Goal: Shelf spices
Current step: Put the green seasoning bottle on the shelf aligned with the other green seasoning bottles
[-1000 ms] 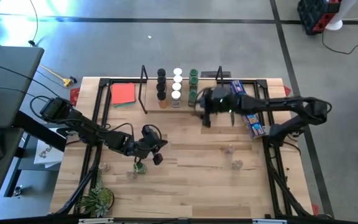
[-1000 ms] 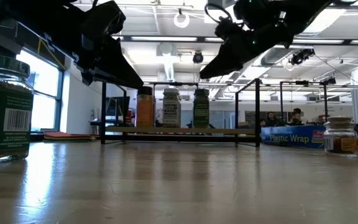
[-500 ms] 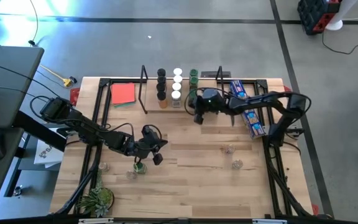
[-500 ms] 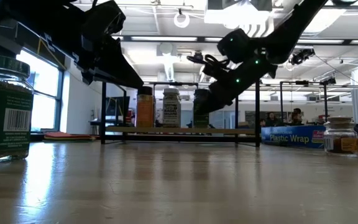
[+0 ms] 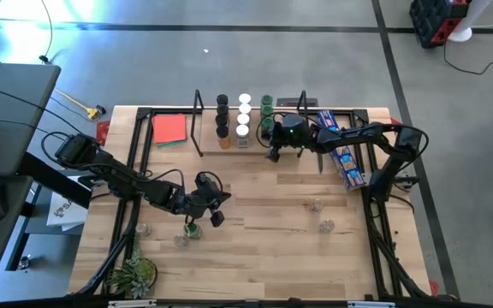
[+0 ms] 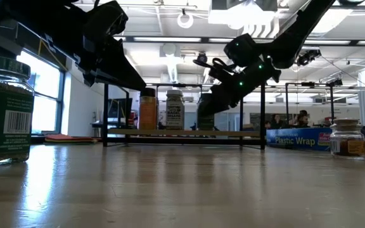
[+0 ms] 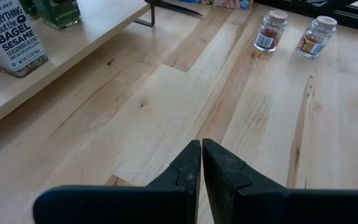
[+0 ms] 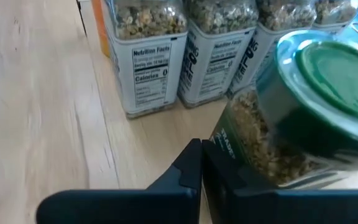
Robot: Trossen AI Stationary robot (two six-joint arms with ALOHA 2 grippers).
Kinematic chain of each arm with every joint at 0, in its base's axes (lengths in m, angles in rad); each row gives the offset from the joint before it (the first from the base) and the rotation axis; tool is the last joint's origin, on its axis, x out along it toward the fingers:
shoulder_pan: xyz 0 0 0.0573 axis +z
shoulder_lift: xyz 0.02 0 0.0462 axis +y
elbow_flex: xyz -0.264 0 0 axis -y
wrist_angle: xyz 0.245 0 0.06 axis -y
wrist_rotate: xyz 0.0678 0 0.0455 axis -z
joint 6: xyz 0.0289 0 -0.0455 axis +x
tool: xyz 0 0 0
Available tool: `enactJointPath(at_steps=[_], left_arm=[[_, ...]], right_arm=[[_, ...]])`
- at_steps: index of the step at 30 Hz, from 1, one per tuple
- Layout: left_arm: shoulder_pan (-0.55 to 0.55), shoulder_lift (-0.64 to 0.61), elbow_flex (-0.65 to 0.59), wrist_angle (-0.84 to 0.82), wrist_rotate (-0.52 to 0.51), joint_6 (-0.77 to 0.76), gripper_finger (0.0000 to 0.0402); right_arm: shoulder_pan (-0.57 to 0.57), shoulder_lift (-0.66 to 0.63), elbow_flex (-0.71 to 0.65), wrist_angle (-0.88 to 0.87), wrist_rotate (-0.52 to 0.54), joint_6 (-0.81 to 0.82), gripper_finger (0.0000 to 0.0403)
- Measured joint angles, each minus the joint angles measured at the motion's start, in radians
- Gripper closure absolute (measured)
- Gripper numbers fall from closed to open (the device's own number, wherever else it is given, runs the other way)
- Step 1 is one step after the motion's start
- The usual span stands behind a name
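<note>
The shelf, a low light-wood rack with black end loops, stands at the table's far side. It carries rows of black-lidded, white-lidded and green-lidded jars. My right gripper is shut at the shelf's near edge, its fingertips right beside the nearest green-lidded jar, which stands on the shelf board. My left gripper is shut and empty above the table's left middle, over another green-lidded jar. Two jars stand ahead of it. My right gripper has its shut fingertips against the lower side of the green-lidded jar, coming from the table's right side and slanting down. I cannot tell whether they touch it. The jar stands on the shelf board.
Loose jars stand on the table at the near left and right of the middle. A blue packet lies at the shelf's right, a flat red square at its left. A plant sits at the near left corner.
My right gripper has come down from high above the table and gone toward the table's left and far edge, to the shelf's near edge beside the green-lidded jars.
</note>
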Motion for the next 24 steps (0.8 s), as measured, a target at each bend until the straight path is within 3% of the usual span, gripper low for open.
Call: enactJointPath(at_steps=[7,12,17,24], left_arm=[[-0.005,-0.004,0.0,0.004,0.004,0.009,0.0387],[-0.061,-0.076,0.019,-0.071,0.015,0.042,0.0387],[-0.18,-0.19,0.095,-0.429,0.098,-0.063,0.0387],[-0.336,-0.296,0.173,-0.948,0.166,-0.449,0.0387]], right_arm=[[0.001,-0.001,0.0,0.021,-0.005,-0.012,0.0398],[0.084,-0.052,0.0,-0.009,-0.015,-0.015,0.0398],[0.273,-0.132,0.0,-0.073,0.043,-0.019,0.0402],[0.559,-0.163,0.0,-0.097,0.18,0.003,0.0403]])
